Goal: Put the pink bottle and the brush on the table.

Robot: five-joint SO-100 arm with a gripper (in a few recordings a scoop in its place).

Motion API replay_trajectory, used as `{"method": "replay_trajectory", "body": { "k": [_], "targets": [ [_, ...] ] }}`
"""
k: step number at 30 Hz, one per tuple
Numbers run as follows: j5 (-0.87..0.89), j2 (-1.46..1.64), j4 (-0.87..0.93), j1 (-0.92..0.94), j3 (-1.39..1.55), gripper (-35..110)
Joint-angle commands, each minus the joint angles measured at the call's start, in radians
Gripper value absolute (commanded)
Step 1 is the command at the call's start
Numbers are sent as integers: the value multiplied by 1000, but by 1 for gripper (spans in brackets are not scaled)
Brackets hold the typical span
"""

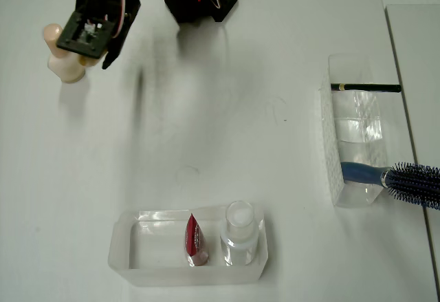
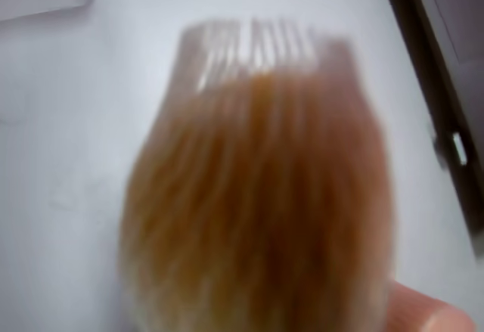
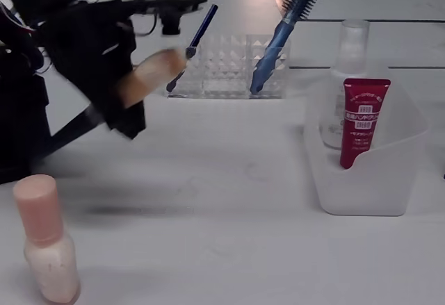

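The pink bottle [image 3: 47, 249] stands upright on the table [image 1: 227, 130], at the far left of the overhead view, so that half of the task looks done. My gripper [image 3: 128, 86] is clamped on the brush [image 3: 149, 74], carried above the table with its fluffy tip [image 2: 261, 196] blurred close before the wrist camera. The step in hand is placing the brush. The next move calls for lowering onto bare table beside the bottle without touching it, then parting the jaws.

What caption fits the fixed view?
Gripper carries the brush above the table; pink bottle stands upright.
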Motion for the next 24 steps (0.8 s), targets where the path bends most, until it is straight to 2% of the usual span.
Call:
{"method": "replay_trajectory", "body": {
  "k": [1, 12, 24],
  "targets": [
    [-25, 9, -37, 31, 21, 0],
    [-92, -46, -184, 155, 137, 0],
    [-97, -41, -339, 189, 295, 0]
  ]
}}
